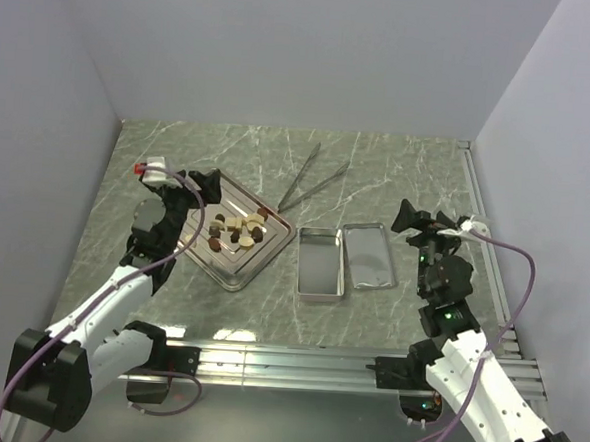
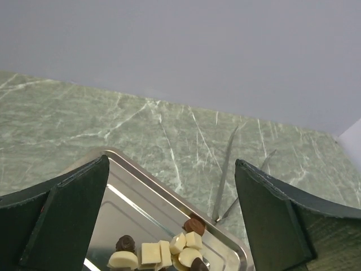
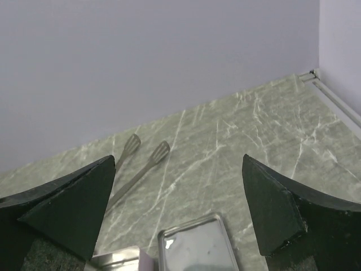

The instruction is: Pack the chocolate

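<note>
On the marble table [image 1: 378, 166], the left gripper [image 2: 172, 162] and right gripper [image 3: 177, 161] hung wide open, empty; the steel tray [image 1: 233, 280] sat left of centre, the open tin [image 1: 320, 268] mid-table lay bare, and all the chocolate [image 1: 237, 231] lay on the tray, unpacked.

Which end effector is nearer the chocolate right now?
Left. The left end effector hovers at the tray edge, beside the chocolate; the right end effector sits beyond the tin and lid.

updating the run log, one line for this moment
left gripper open, empty | right gripper open, empty | chocolate on tray | tin open, empty
</note>
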Available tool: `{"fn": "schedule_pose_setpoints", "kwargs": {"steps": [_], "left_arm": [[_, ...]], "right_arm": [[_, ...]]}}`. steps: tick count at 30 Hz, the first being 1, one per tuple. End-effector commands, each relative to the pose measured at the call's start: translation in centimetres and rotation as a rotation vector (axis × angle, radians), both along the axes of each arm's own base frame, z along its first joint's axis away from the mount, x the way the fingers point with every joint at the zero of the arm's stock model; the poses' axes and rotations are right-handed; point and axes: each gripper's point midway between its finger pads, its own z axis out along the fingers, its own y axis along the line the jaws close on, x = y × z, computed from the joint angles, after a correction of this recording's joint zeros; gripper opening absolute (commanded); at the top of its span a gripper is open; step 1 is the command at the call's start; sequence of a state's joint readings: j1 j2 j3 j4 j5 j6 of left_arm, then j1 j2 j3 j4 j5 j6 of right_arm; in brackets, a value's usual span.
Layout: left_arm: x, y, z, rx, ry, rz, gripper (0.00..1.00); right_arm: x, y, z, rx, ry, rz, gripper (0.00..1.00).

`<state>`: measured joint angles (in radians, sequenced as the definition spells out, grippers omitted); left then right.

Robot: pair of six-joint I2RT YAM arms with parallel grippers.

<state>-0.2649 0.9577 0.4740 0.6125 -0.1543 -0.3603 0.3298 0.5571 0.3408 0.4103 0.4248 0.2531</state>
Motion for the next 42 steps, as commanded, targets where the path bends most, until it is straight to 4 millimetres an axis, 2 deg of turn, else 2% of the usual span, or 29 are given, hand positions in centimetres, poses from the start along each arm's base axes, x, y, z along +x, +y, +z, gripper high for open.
{"fn": "schedule_pose_setpoints", "kwargs": {"steps": [1,2,4,5,6,8,9,13,14,15,17,19,20,21,22,23,24,25,26,27,28,29,30,31,32,34,36,40,42], "left_arm": [[1.0,-1.0,1.1,0.033,0.025,-0.018,0.99],[1.3,-1.4,0.5,0.05,0.043,-0.011,0.99],[1.6,-1.8,0.7,0.101,0.039,-0.004,0.99],[1.7,-2.4,0.1,0.125,0.055,-0.016,1.0],[1.9,-2.8,0.6,0.153,0.048,-0.022,0.99],[2.4,-3.6,-0.3,0.192,0.086,-0.043,0.98],[2.5,-4.6,0.5,0.214,0.073,-0.07,0.99],[3.3,-7.4,1.0,0.276,0.08,-0.174,1.0],[3.6,-8.3,0.5,0.295,0.09,-0.203,1.0],[3.9,-9.0,1.3,0.32,0.078,-0.226,0.99],[4.6,-11.1,1.4,0.358,0.07,-0.314,1.0],[5.2,-12.4,0.8,0.402,0.086,-0.368,0.99],[5.7,-13.6,-0.9,0.424,0.121,-0.423,0.99],[6.4,-14.2,-0.3,0.47,0.111,-0.448,1.0],[7.0,-14.9,-0.7,0.49,0.115,-0.476,1.0],[8.1,-16.5,-1.6,0.505,0.125,-0.531,0.99],[8.8,-17.0,-2.2,0.531,0.129,-0.551,0.99],[9.8,-17.9,-5.5,0.555,0.198,-0.589,0.99],[10.7,-19.1,-4.3,0.567,0.163,-0.63,0.99],[11.4,-19.6,-5.1,0.579,0.178,-0.646,1.0],[12.2,-20.1,-8.2,0.596,0.247,-0.674,1.0],[13.2,-20.9,-7.1,0.596,0.22,-0.678,0.99],[13.9,-21.2,-7.5,0.612,0.22,-0.686,1.0],[14.4,-21.6,-9.6,0.623,0.257,-0.703,1.0],[15.1,-22.2,-9.1,0.631,0.246,-0.707,0.99],[15.6,-22.6,-10.7,0.656,0.272,-0.726,0.99],[15.8,-22.9,-11.0,0.669,0.274,-0.739,0.99],[15.0,-23.5,-12.6,0.677,0.291,-0.799,0.99],[14.3,-23.2,-14.2,0.699,0.336,-0.813,0.99]], "right_arm": [[1.1,0.7,1.1,0.003,-0.002,0.011,1.0],[1.4,0.8,1.2,0.0,0.002,0.012,1.0],[1.9,1.0,1.4,-0.005,0.006,0.015,1.0],[2.5,1.3,0.9,-0.015,0.027,0.021,1.0],[2.7,1.5,0.8,-0.02,0.033,0.028,1.0],[3.5,1.9,0.7,-0.029,0.053,0.036,1.0],[3.7,2.1,1.1,-0.027,0.05,0.039,1.0],[4.4,2.7,1.0,-0.034,0.062,0.062,1.0],[4.4,2.7,1.2,-0.033,0.056,0.065,1.0],[4.4,2.9,1.3,-0.036,0.052,0.073,1.0],[4.4,3.0,1.5,-0.038,0.047,0.08,1.0],[4.4,3.0,1.7,-0.04,0.046,0.083,1.0],[4.4,3.1,1.7,-0.04,0.044,0.085,1.0],[4.3,3.2,1.6,-0.04,0.044,0.089,1.0],[4.2,3.2,1.8,-0.039,0.038,0.091,1.0],[4.2,3.2,1.7,-0.04,0.039,0.097,1.0],[4.1,3.3,1.6,-0.041,0.04,0.1,1.0],[3.9,3.1,1.9,-0.039,0.033,0.097,1.0],[3.8,3.0,1.8,-0.038,0.035,0.092,1.0],[3.7,2.9,1.6,-0.038,0.036,0.091,1.0],[3.4,2.8,1.9,-0.032,0.022,0.088,1.0],[3.3,2.7,2.1,-0.03,0.013,0.086,1.0],[3.2,2.7,1.9,-0.029,0.013,0.089,1.0],[3.0,2.6,2.1,-0.026,0.001,0.091,1.0],[2.9,2.6,2.1,-0.025,-0.004,0.091,1.0],[2.7,2.5,2.1,-0.021,-0.006,0.091,1.0],[2.6,2.4,1.8,-0.019,0.003,0.087,1.0],[2.3,2.4,1.6,-0.01,0.006,0.095,1.0],[1.9,2.4,1.4,-0.002,0.006,0.099,1.0]]}}
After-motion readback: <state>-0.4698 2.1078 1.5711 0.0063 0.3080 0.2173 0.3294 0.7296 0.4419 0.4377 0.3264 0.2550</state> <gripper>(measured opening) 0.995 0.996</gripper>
